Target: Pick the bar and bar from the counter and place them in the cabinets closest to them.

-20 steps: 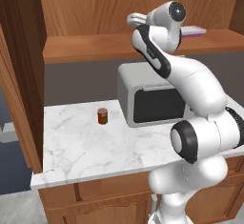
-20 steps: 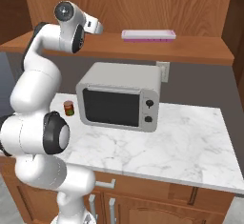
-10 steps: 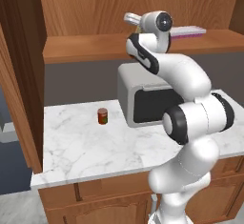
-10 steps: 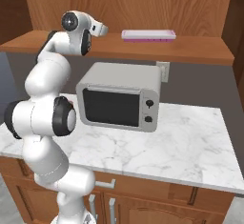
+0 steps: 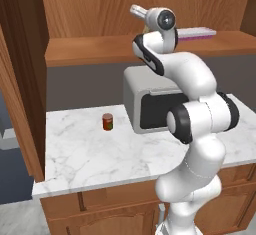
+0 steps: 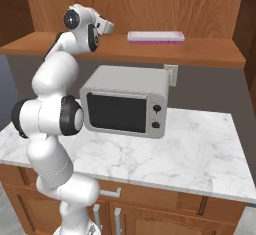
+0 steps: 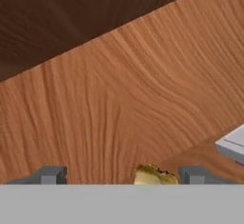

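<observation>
Left and right base views: the white arm rises from the lower frame and folds upward, carrying its hand to the open wall cabinet in the upper part of the frame. Hand view: the fingers stand well apart — open, with the two tips at the bottom left and bottom right of the frame. Between them, at the bottom centre, shows the crinkly golden bar; it touches neither tip, though whether it rests on the shelf below cannot be told. Behind it runs the wood-grain back wall of the cabinet.

On the same shelf, right of the hand in both base views, lies a flat white-and-pink packet; its corner appears at the right edge of the hand view.

Below the shelf, the marble surface carries a grey microwave at frame centre and a small red jar standing just left of it in the left base view — upright, apart from the microwave
</observation>
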Robot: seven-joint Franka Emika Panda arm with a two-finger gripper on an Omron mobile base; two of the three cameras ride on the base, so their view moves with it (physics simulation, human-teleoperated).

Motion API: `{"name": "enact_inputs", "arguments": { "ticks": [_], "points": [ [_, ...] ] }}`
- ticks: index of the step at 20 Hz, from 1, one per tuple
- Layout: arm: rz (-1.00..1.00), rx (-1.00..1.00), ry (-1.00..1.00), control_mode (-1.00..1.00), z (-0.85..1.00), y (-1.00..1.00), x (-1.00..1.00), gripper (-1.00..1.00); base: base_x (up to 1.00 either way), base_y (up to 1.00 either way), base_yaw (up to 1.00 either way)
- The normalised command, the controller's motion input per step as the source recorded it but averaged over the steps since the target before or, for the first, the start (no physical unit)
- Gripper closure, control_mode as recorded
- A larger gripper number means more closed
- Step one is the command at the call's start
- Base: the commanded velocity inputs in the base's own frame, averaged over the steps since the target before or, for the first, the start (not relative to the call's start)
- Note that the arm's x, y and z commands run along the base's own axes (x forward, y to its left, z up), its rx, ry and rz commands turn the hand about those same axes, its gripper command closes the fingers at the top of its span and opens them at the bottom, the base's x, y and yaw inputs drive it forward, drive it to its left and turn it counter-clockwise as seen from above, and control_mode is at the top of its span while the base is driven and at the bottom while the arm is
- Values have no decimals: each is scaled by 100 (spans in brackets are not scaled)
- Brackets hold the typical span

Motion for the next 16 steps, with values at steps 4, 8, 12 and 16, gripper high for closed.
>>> {"name": "enact_inputs", "arguments": {
  "ticks": [4,8,12,16],
  "points": [
    [-1,8,6,-100,88,-14,-41,-100,0,0,0],
    [1,1,1,-100,21,-22,-90,-100,0,0,0],
    [6,-1,0,-100,-24,-22,-100,-100,0,0,0],
    [7,-3,0,-100,-44,-26,-100,-100,0,0,0]
  ]
}}
